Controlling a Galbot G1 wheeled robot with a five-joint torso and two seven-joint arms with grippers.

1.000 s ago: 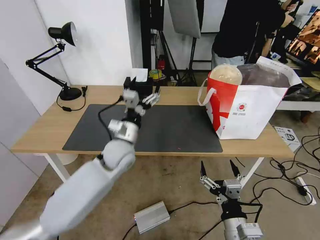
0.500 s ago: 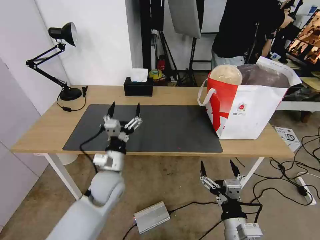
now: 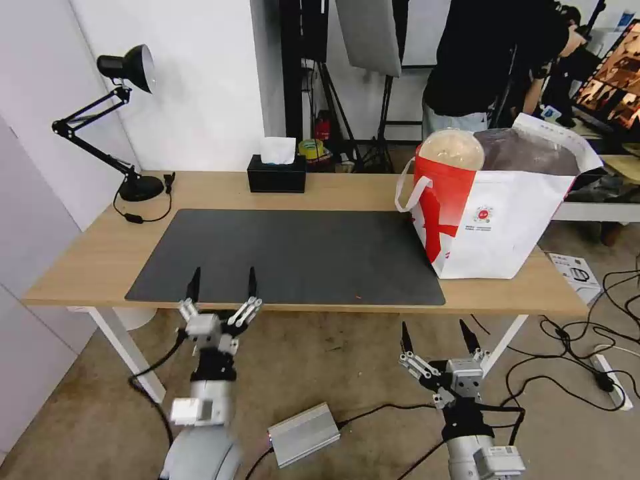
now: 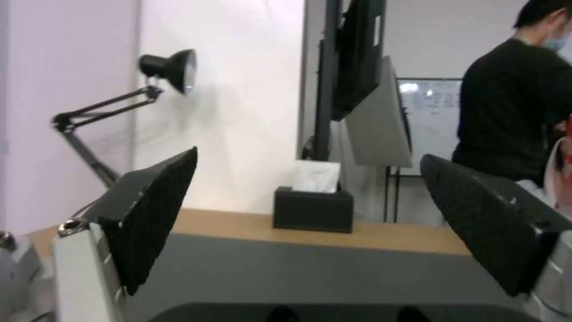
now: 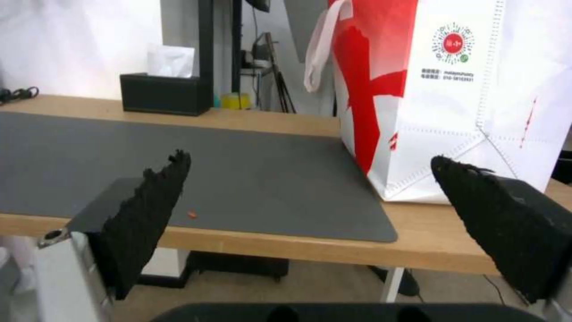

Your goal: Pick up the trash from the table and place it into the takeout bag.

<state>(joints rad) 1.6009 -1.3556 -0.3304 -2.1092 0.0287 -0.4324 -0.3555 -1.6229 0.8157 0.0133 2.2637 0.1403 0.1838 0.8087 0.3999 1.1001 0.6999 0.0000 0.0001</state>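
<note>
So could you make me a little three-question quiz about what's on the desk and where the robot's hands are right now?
1. True or false: the takeout bag lies flat on its side.
2. What sticks out of the black tissue box?
3. The left gripper is: A) inside the bag, B) at the table's near edge, C) on the lamp.

Key: 1. False, it stands upright with a domed lid showing at its top. 2. A white tissue. 3. B, jaws open; the right gripper hangs open in front of the table.

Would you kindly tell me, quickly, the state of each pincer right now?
Left pincer: open, empty, at the table's near edge.
Right pincer: open, empty, in front of the table.
</note>
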